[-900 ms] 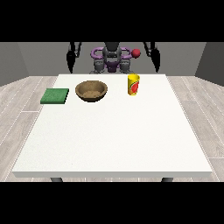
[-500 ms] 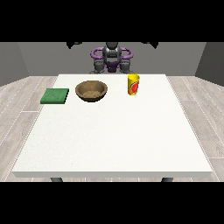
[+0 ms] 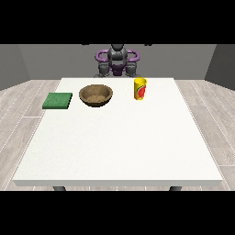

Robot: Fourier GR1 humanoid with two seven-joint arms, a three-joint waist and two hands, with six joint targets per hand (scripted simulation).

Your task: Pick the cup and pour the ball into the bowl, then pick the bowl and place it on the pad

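A yellow cup (image 3: pixel 140 88) with a red patch on its side stands upright on the white table (image 3: pixel 119 142), at the far right of centre. No ball shows apart from it. To its left a brown wooden bowl (image 3: pixel 96 95) rests on the table, and left of that a green pad (image 3: pixel 58 100) lies flat near the table's left edge. The robot (image 3: pixel 117 60) stands behind the far edge. Neither hand shows; only tiny dark bits touch the picture's upper edge on either side of the robot.
Grey plank floor surrounds the table on both sides. The near part of the tabletop is plain white, running to the front edge.
The dark arms seen beside the robot earlier have gone up out of the picture. A small red ball that showed near the robot's shoulder is no longer visible.
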